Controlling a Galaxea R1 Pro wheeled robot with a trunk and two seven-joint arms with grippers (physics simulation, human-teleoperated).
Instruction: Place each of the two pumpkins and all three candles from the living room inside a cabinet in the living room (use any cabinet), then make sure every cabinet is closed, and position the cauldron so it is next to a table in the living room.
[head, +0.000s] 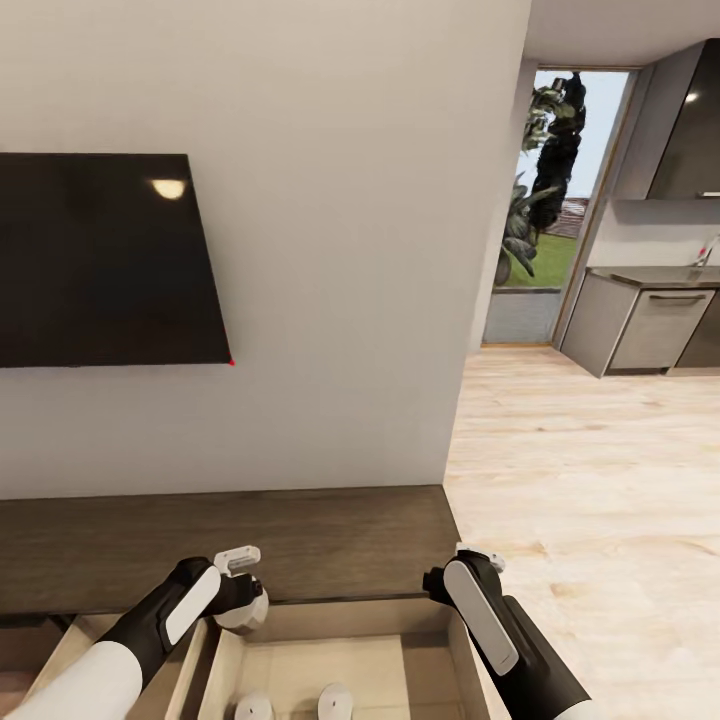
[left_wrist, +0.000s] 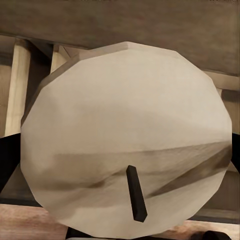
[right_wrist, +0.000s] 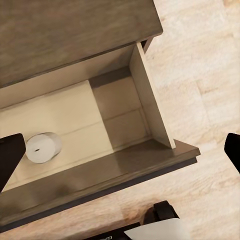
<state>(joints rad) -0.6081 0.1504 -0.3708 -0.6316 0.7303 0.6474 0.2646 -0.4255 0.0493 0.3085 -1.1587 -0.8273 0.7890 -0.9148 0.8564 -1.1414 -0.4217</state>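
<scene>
The left hand (head: 238, 590) is gripping a candle (left_wrist: 127, 140) over the open drawer (right_wrist: 150, 95); released too early, it risks toppling onto the candles at 6 o'clock; the right hand (right_wrist: 120, 155) is hanging open, empty.

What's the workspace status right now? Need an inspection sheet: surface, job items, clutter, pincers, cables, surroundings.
Surface: dark-brown cabinet along the wall, flat top bare; its drawer is pulled open.
Job's things: two candles lie in the open drawer; a third candle is held over it.
Clutter: nothing seen.
Pincers: left pincer shut on the third candle above the drawer; right pincer over the drawer's right edge, open, holding nothing.
Cables: nothing seen.
Surroundings: black TV on the white wall, light wood floor, grey kitchen cupboards and a glass door beyond.
</scene>
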